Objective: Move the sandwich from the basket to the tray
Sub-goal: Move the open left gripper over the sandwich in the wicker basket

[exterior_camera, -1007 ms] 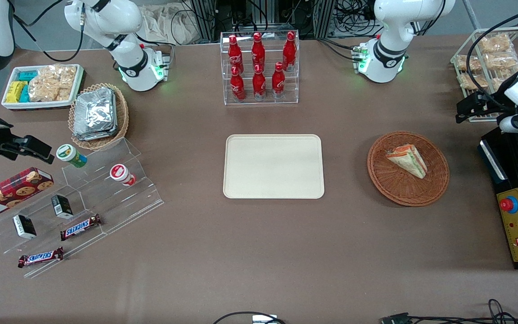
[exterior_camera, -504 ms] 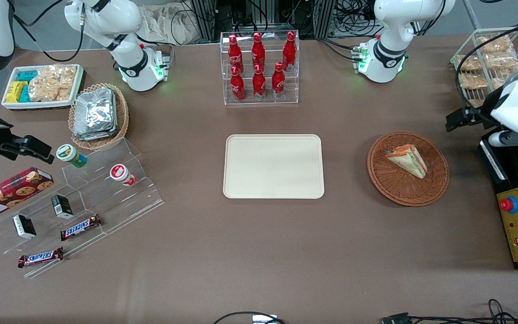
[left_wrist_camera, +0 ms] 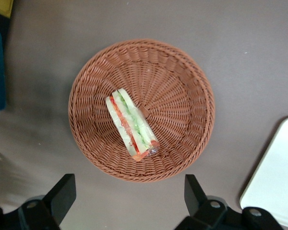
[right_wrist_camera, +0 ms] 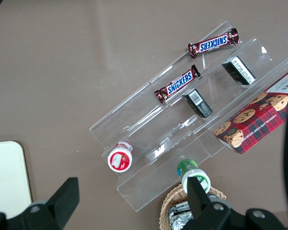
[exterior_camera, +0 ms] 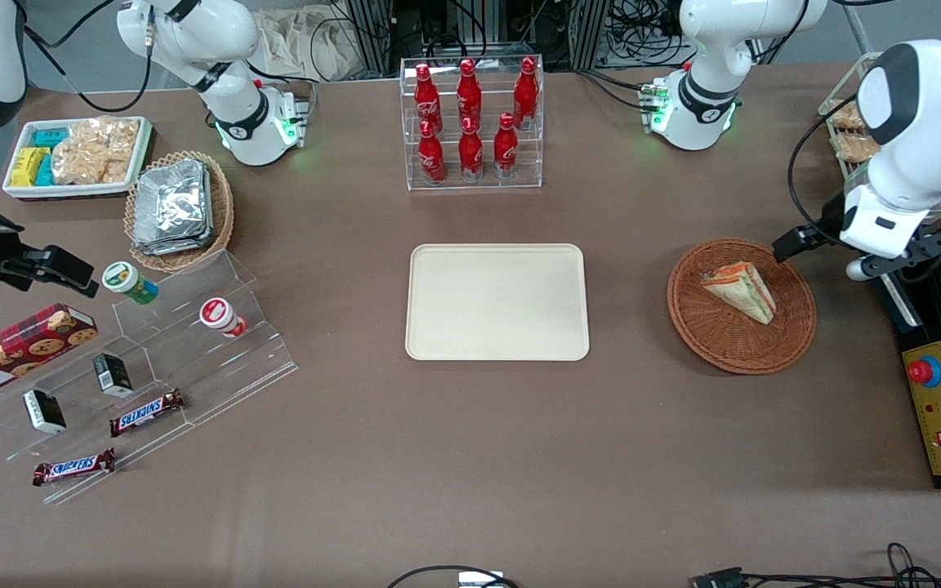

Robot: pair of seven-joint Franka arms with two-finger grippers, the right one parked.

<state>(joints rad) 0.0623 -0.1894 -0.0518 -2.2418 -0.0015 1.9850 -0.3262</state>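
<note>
Left pincer [left_wrist_camera: 126, 201] above basket rim, fingers [left_wrist_camera: 63, 194] spread wide, nothing held.

Under the pincer, the round reddish-brown wicker basket [left_wrist_camera: 182, 86] sits on bare brown tabletop [exterior_camera: 470, 457], with open table all round its rim. The triangular clear-wrapped sandwich [left_wrist_camera: 131, 123] with red and green filling lies in the basket, near its middle, untouched. The flat cream rectangular tray [exterior_camera: 497, 301] is well apart toward the parked arm's end; bare table lies between its edge and the basket.

cola bottles [exterior_camera: 470, 122] in clear rack | foil packets [exterior_camera: 172, 208] | Snickers bars [exterior_camera: 146, 412]
</note>
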